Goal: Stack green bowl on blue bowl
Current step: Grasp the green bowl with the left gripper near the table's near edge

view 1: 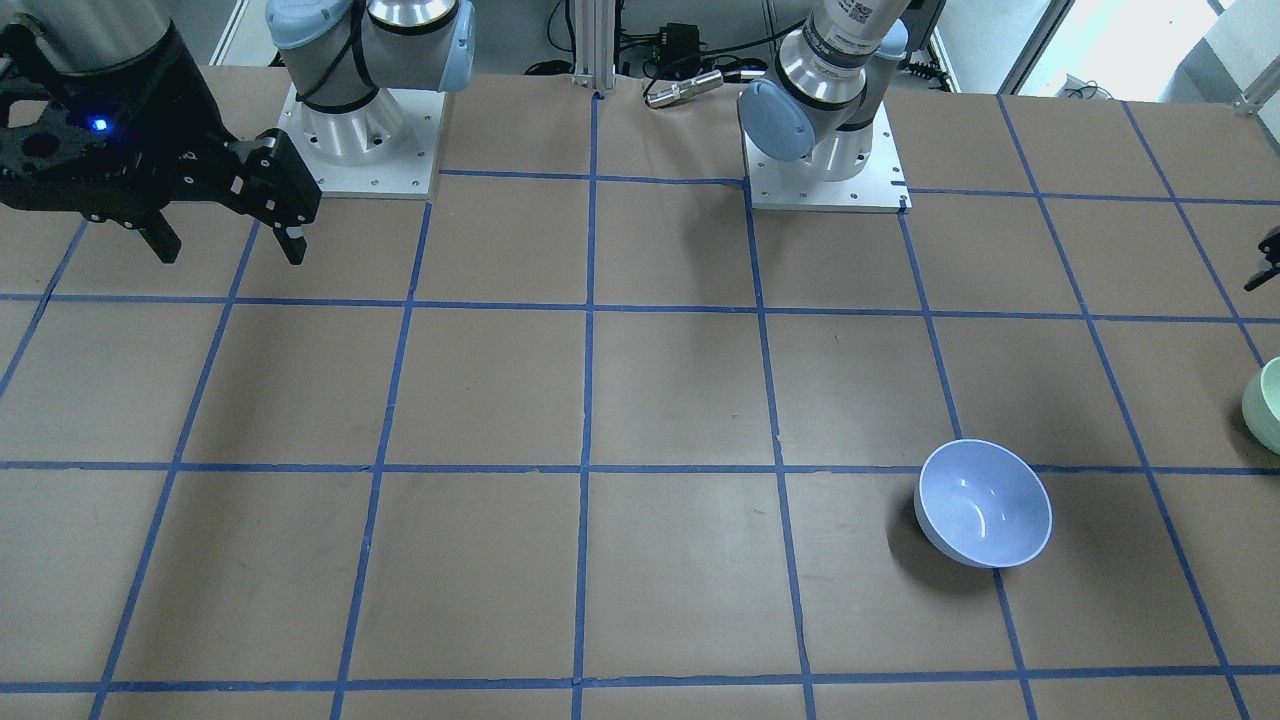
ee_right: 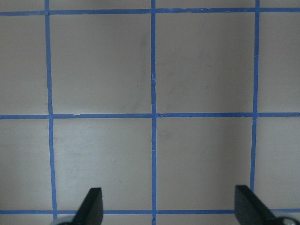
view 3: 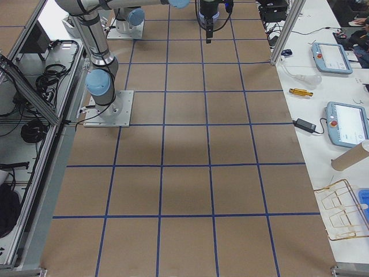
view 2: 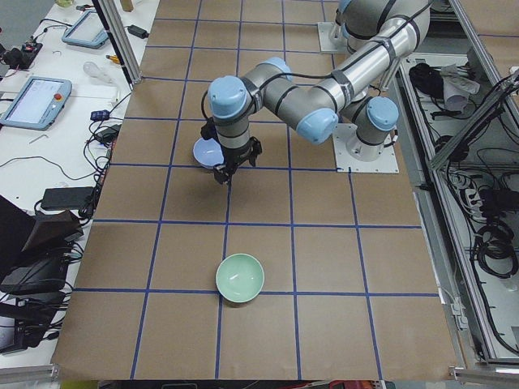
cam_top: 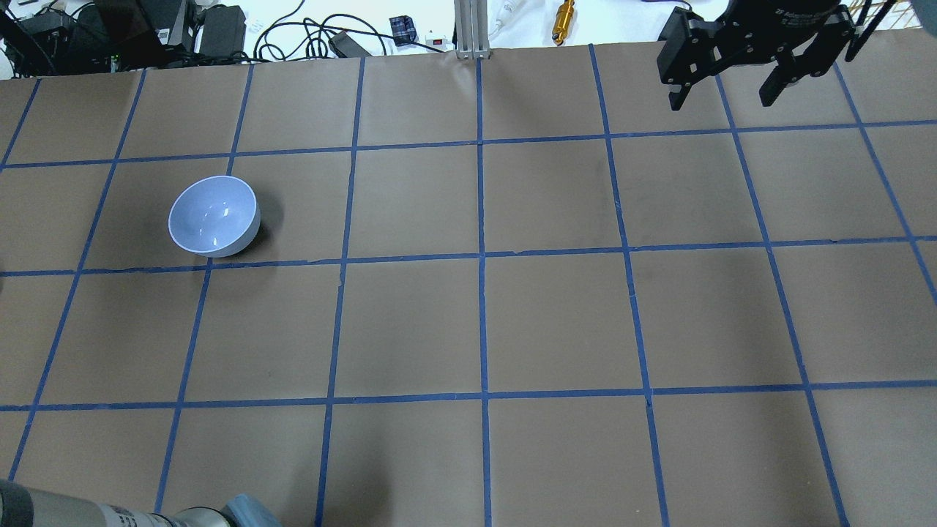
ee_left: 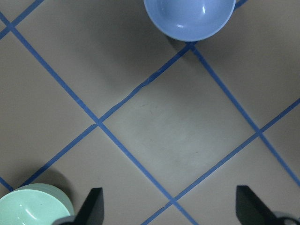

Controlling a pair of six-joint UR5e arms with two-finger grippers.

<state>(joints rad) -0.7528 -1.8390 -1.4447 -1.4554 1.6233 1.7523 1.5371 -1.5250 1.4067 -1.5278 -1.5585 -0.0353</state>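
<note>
The blue bowl [view 1: 985,503] stands upright on the brown table; it also shows in the overhead view [cam_top: 214,217] and at the top of the left wrist view [ee_left: 189,16]. The green bowl [view 2: 240,278] stands upright a square or so away, cut off at the edge of the front view [view 1: 1265,405] and at the lower left of the left wrist view [ee_left: 33,206]. My left gripper [ee_left: 171,211] is open and empty, hovering above the table between the two bowls [view 2: 231,166]. My right gripper [view 1: 230,250] is open and empty, far from both bowls [cam_top: 721,99].
Blue tape lines [cam_top: 481,256] divide the table into squares. The two arm bases [view 1: 365,130] stand on plates at the robot's side. Cables and tools [cam_top: 307,36] lie beyond the far edge.
</note>
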